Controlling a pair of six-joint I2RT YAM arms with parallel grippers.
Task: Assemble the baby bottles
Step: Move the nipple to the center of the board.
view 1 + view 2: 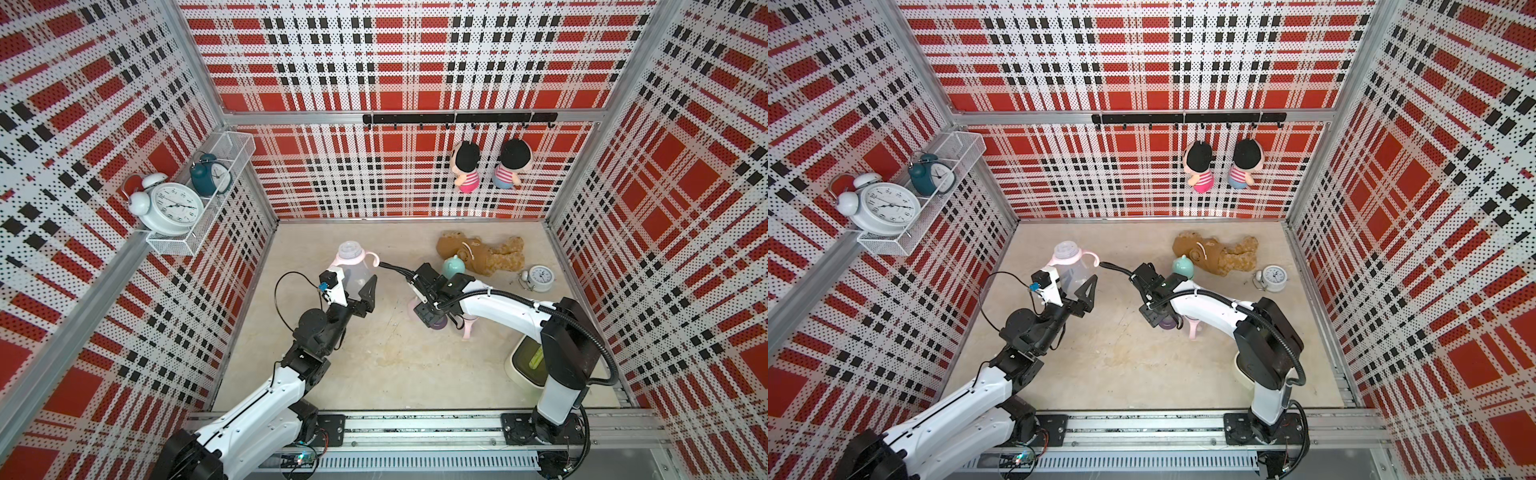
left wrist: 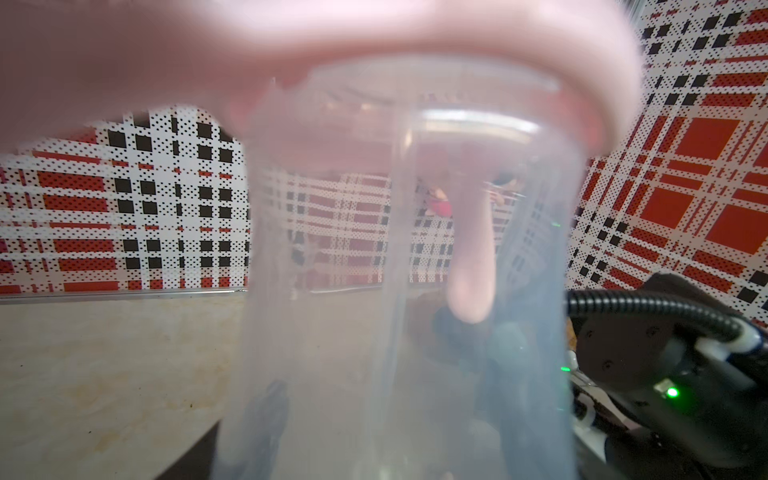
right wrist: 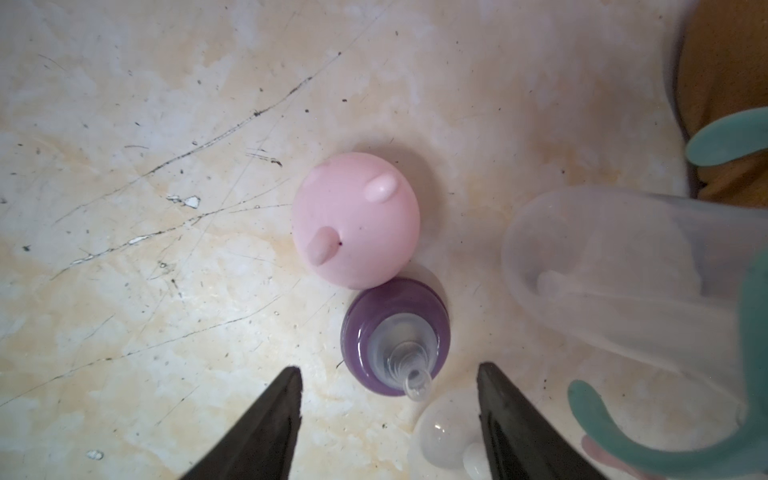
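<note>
In a top view, a clear bottle [image 1: 352, 268] is clamped neck-up above the table [image 1: 395, 353] by the closed left gripper [image 1: 356, 283], probably presented for its collar. In the left wrist view, its pink handle ring [image 2: 457, 62] is seen seated at the neck. In the right wrist view, the right gripper [image 3: 389, 368] is spread over the purple teat collar [image 3: 361, 332], which stands against the pink cap [image 3: 353, 220], evidently lined up for grasping.

Upright pink-handled clear bottle [image 1: 356, 277]; purple teat collar [image 3: 395, 336] touching pink cap [image 3: 355, 220]
</note>
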